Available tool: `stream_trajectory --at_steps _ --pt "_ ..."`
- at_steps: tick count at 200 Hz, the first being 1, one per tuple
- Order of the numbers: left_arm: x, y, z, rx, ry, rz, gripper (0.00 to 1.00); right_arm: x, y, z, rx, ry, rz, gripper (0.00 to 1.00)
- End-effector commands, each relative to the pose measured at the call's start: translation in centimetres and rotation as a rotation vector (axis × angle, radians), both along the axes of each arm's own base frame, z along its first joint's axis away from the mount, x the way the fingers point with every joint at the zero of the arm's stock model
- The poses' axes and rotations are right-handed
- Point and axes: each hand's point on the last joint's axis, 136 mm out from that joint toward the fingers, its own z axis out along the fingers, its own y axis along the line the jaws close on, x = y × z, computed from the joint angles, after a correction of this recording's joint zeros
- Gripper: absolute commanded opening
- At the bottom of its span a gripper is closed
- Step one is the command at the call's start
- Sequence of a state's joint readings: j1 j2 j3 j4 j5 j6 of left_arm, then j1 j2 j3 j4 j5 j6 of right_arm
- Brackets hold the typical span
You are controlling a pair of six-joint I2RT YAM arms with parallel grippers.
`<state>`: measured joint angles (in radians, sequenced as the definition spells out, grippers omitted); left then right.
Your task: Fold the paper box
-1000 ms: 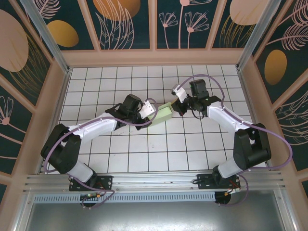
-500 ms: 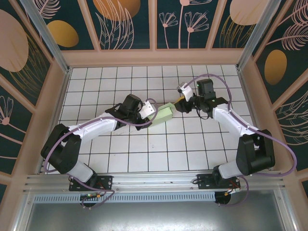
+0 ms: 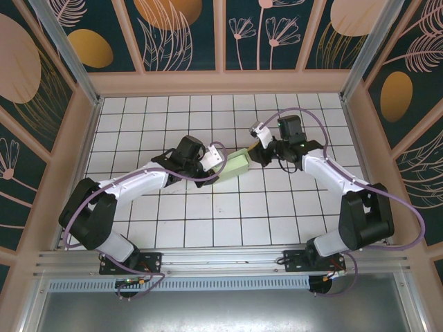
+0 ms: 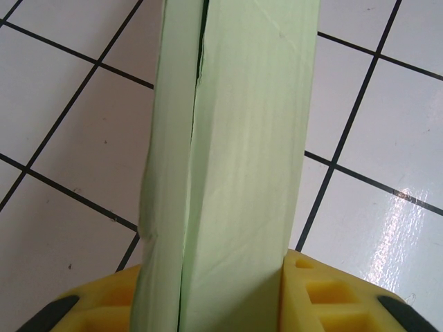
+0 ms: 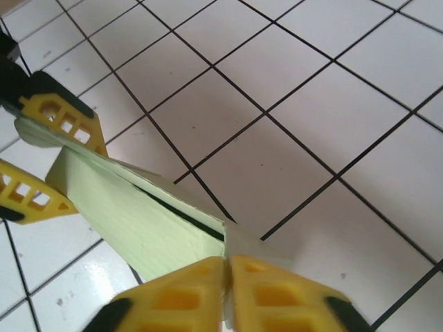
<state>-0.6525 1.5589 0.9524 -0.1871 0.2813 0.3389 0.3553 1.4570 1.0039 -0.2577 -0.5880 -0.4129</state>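
The paper box (image 3: pixel 236 164) is a pale mint-green flat rectangular box held off the tiled floor between the two arms. My left gripper (image 3: pixel 220 159) is shut on its left end; in the left wrist view the box (image 4: pixel 235 152) stands up from between the yellow fingers (image 4: pixel 325 294). My right gripper (image 3: pixel 253 148) is at the box's right end. In the right wrist view its fingers (image 5: pixel 277 290) are pinched together on a thin end flap of the box (image 5: pixel 145 221). A dark slit shows along the box's edge there. The left gripper's fingers (image 5: pixel 66 121) grip the far end.
The white tiled floor (image 3: pixel 208 221) lies under both arms. Wooden walls (image 3: pixel 221 83) with patterned panels close off the back and both sides. A metal rail (image 3: pixel 221 259) runs along the near edge by the arm bases.
The right gripper drew back up and to the right off the box's end half a second ago, then returned and pinched the end flap. The left gripper and the box stayed put.
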Motion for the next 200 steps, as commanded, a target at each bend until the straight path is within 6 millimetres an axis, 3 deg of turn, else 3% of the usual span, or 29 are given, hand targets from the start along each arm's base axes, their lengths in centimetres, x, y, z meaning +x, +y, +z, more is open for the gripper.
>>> stream_trajectory --at_steps 1,28,59,106,147,151,200 --pt "-2.0 0.9 -2.6 0.062 0.123 -0.02 0.32 0.0 0.4 0.5 0.004 0.001 0.024 0.0" --pt "-2.2 0.9 -2.5 0.056 0.121 -0.027 0.33 -0.4 0.7 0.1 -0.03 0.008 0.035 0.0" --pt "-1.7 0.8 -2.3 0.043 0.116 0.001 0.4 0.6 0.3 0.7 -0.024 -0.013 -0.043 0.0" --pt "-1.0 0.6 -2.7 0.047 0.122 0.029 0.35 1.7 0.2 2.0 0.063 -0.002 -0.238 0.0" --pt "-0.8 0.7 -3.1 0.059 0.134 0.053 0.34 0.4 0.7 1.9 0.126 -0.034 -0.357 0.0" --pt "-0.1 0.3 -2.3 0.046 0.117 0.055 0.34 0.3 0.7 1.8 0.132 -0.037 -0.364 0.0" --pt "0.2 0.2 -2.3 0.046 0.133 0.079 0.34 -0.7 -0.1 0.5 0.182 -0.079 -0.438 0.0"
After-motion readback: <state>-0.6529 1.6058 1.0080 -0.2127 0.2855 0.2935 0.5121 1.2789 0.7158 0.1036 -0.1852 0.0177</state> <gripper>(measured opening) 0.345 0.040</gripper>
